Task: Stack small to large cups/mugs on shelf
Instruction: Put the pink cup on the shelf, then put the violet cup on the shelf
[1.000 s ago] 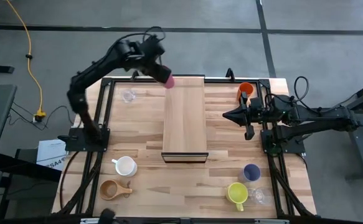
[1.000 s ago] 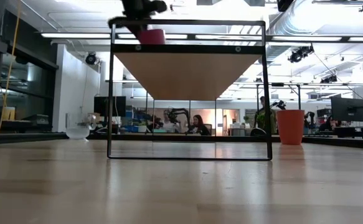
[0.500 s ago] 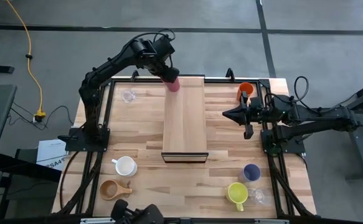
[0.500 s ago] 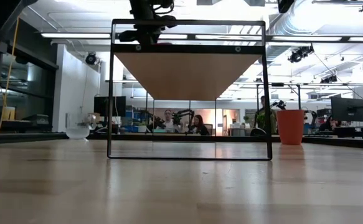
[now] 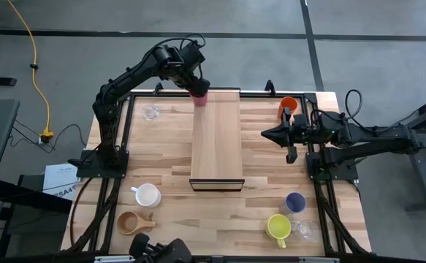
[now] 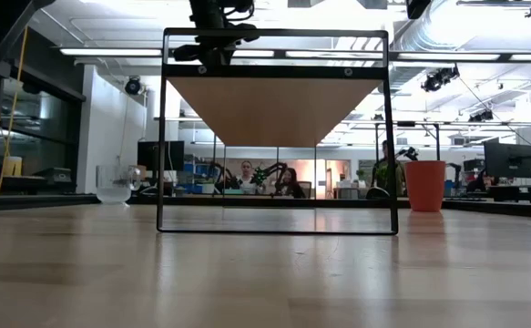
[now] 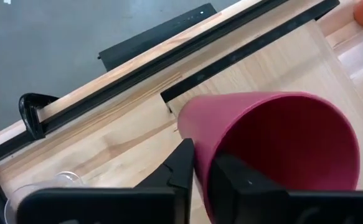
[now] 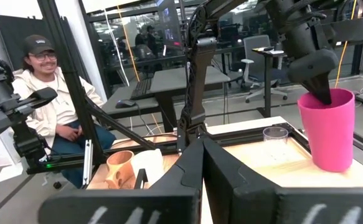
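Note:
A red tumbler [image 5: 199, 97] stands upright at the far left corner of the light-wood shelf [image 5: 216, 142]; it also shows in the right wrist view [image 8: 328, 130]. My left gripper [image 5: 196, 89] is starting to open on its rim from above. My right gripper [image 5: 266, 134] is shut and empty, hovering right of the shelf near an orange tumbler [image 5: 288, 107]. A clear glass [image 5: 150, 112] stands at the far left of the table. A white mug [image 5: 147, 195] and a wooden handled cup [image 5: 131, 223] are near left. A lavender tumbler [image 5: 294, 202], a yellow mug [image 5: 278, 227] and a second glass [image 5: 302, 231] are near right. My left gripper straddles the tumbler's wall at the rim [image 7: 201, 163], with one finger [image 7: 234, 177] inside the cup and the other finger [image 7: 180, 165] outside. The fingers come from above, slanting down. The tumbler is upright with its base on the shelf's far left corner [image 8: 330, 167].
The shelf stands raised on a black frame [image 6: 163, 137] in the middle of the table. A black rail [image 7: 187, 43] runs along the table's far edge. A seated person [image 8: 44, 87] and other people are in the room beyond the table.
My left gripper has moved from just beyond the shelf's far left corner onto it and gone down, now starting to open on the red tumbler. The tumbler has come from tilted in the air to upright on the shelf.

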Action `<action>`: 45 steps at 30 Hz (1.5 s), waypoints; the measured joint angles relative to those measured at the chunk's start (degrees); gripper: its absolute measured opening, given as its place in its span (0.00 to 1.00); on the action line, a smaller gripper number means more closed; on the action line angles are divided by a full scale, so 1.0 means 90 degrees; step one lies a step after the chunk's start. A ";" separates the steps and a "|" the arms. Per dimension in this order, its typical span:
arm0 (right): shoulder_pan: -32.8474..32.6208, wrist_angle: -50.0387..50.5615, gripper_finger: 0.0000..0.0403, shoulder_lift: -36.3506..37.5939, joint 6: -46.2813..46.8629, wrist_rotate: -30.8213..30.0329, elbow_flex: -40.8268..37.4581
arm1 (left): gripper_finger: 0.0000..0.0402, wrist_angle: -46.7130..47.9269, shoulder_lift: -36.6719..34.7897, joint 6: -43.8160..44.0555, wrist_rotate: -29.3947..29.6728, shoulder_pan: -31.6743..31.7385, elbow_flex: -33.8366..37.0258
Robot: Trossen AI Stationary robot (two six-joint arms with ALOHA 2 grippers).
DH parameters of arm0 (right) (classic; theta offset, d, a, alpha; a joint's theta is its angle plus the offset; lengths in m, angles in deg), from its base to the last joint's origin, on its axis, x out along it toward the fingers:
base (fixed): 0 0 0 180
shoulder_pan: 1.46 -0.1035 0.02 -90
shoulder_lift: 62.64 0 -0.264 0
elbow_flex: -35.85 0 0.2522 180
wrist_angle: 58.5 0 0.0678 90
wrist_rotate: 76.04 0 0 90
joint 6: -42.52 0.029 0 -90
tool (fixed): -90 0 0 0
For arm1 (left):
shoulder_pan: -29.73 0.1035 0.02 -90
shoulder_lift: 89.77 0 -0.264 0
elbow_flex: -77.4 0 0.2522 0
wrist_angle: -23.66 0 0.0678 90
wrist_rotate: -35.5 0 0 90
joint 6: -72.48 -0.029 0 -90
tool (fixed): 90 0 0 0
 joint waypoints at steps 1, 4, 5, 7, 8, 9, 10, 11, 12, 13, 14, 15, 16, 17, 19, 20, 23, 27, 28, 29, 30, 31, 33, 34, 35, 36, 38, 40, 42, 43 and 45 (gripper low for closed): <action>0.0000 0.0000 0.00 0.0000 0.0000 0.0000 0.0000 | 0.10 0.0002 0.0000 0.0000 0.0015 0.0001 0.0001; 0.0000 0.0000 0.00 0.0000 0.0007 -0.0002 0.0000 | 0.15 -0.0012 0.0000 0.0005 0.0046 -0.0001 0.0001; 0.0000 0.0000 0.00 0.0000 0.0009 -0.0002 0.0000 | 0.17 -0.0045 0.0000 0.0007 0.0044 -0.0001 0.0001; 0.0000 0.0000 0.00 0.0000 0.0010 -0.0002 0.0000 | 0.21 -0.0132 0.0000 0.0007 0.0044 -0.0001 0.0001; 0.0000 0.0000 0.00 0.0000 0.0010 -0.0002 0.0000 | 0.23 -0.0166 0.0000 0.0007 0.0044 -0.0001 0.0001; 0.0000 -0.0001 0.00 0.0000 0.0010 -0.0002 0.0000 | 0.25 -0.0205 0.0000 0.0010 0.0040 -0.0001 0.0001; 0.0000 -0.0002 0.00 0.0000 0.0010 -0.0002 0.0000 | 0.27 -0.0252 0.0000 0.0010 0.0009 -0.0001 0.0001; 0.0000 -0.0002 0.00 0.0000 0.0012 -0.0002 0.0000 | 0.28 -0.0284 0.0000 0.0010 -0.0053 -0.0001 0.0001; 0.0000 -0.0002 0.00 0.0000 0.0012 -0.0002 0.0000 | 0.30 -0.0289 0.0000 0.0012 -0.0107 -0.0001 0.0001; 0.0000 -0.0002 0.00 0.0000 0.0012 -0.0002 0.0000 | 0.31 -0.0293 0.0000 0.0012 -0.0128 -0.0001 0.0001; 0.0000 -0.0002 0.00 0.0002 0.0012 -0.0002 0.0000 | 0.32 -0.0311 0.0000 0.0012 -0.0134 -0.0003 0.0001; 0.0000 -0.0002 0.00 0.0000 0.0012 -0.0002 0.0000 | 0.33 -0.0328 0.0000 0.0012 -0.0138 -0.0003 0.0001; 0.0000 -0.0002 0.00 0.0000 0.0012 -0.0002 0.0000 | 0.34 -0.0371 0.0000 0.0016 -0.0144 -0.0003 0.0001; 0.0000 -0.0002 0.00 0.0000 0.0010 -0.0002 0.0000 | 0.35 -0.0462 0.0000 0.0030 -0.0161 -0.0003 0.0001; 0.0000 -0.0002 0.00 0.0000 0.0000 -0.0002 0.0000 | 0.36 -0.0645 0.0000 0.0063 -0.0239 -0.0003 0.0001; 0.0000 -0.0002 0.00 0.0000 -0.0002 -0.0002 0.0000 | 0.36 -0.0705 0.0000 0.0074 -0.0290 -0.0003 0.0001; 0.0001 -0.0002 0.00 0.0000 -0.0002 -0.0003 0.0000 | 0.36 -0.0858 0.0000 0.0078 -0.0419 -0.0003 0.0001; 0.0000 -0.0002 0.00 0.0000 -0.0005 -0.0005 0.0000 | 0.36 -0.0927 0.0000 0.0078 -0.0356 -0.0003 0.0001; 0.0000 -0.0002 0.00 0.0000 -0.0005 -0.0005 0.0000 | 0.36 -0.0938 0.0000 0.0078 -0.0262 -0.0006 0.0001; 0.0002 -0.0002 0.00 0.0000 -0.0005 -0.0005 0.0000 | 0.36 -0.0945 -0.0008 0.0075 -0.0171 -0.0006 0.0001; 0.0000 -0.0002 0.00 0.0000 -0.0007 -0.0005 0.0000 | 0.36 -0.0929 -0.0031 0.0075 -0.0095 -0.0004 0.0003; 0.0000 -0.0002 0.00 0.0000 -0.0007 -0.0005 0.0000 | 0.37 -0.0922 -0.0051 0.0073 -0.0012 -0.0003 0.0003; 0.0005 -0.0001 0.00 0.0000 -0.0007 -0.0005 0.0000 | 0.37 -0.0938 -0.0101 0.0064 0.0092 -0.0001 0.0003; 0.0005 -0.0002 0.00 0.0000 -0.0007 -0.0005 0.0000 | 0.37 -0.0928 -0.0118 0.0031 0.0121 0.0001 0.0003; 0.0005 -0.0002 0.00 0.0000 -0.0007 -0.0005 0.0000 | 0.37 -0.0941 -0.0125 -0.0034 0.0190 0.0001 0.0003; 0.0005 -0.0002 0.00 0.0000 -0.0009 -0.0005 0.0000 | 0.37 -0.0963 -0.0133 -0.0083 0.0268 -0.0003 0.0002; 0.0005 -0.0002 0.00 0.0001 -0.0045 -0.0006 0.0000 | 0.37 -0.0957 -0.0186 -0.0113 0.0322 -0.0003 -0.0024; 0.0005 -0.0002 0.00 0.0002 -0.0058 -0.0007 0.0000 | 0.37 -0.1022 -0.0233 -0.0165 0.0326 -0.0030 -0.0214; 0.0005 -0.0002 0.00 0.0002 -0.0104 -0.0007 0.0000 | 0.36 -0.1051 -0.0323 -0.0361 0.0328 -0.0101 -0.0463; 0.0005 -0.0002 0.00 0.0002 -0.0128 -0.0009 0.0000 | 0.36 -0.1108 -0.0389 -0.0486 0.0336 -0.0182 -0.0594; 0.0005 -0.0002 0.00 0.0002 -0.0171 -0.0025 0.0000 | 0.34 -0.1182 -0.0580 -0.0740 0.0331 -0.0393 -0.0759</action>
